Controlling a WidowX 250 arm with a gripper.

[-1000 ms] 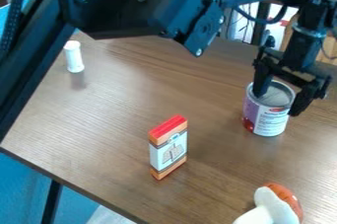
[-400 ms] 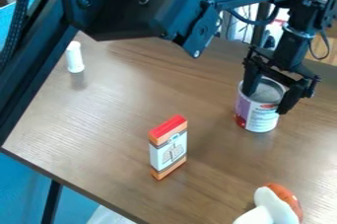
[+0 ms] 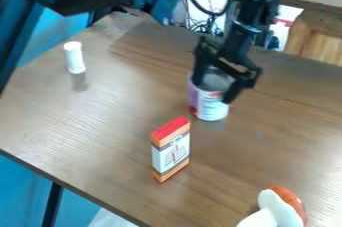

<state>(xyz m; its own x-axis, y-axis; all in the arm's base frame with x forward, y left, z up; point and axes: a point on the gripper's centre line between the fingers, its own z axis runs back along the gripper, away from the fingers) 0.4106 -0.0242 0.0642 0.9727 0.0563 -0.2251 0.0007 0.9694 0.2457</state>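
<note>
The tool (image 3: 212,91) clasps a can (image 3: 212,109), its contents unclear.

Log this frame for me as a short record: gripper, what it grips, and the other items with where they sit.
gripper: black, at upper centre of view, one finger on each side of the can
gripped: can, upright, pale label with purple part
box: red-topped carton, standing upright, nearer the camera than the can
far left: small white cylinder, upright
lower right: white and orange-brown mushroom-like object, cut off by view edge
surface: brown wood-grain table
</note>
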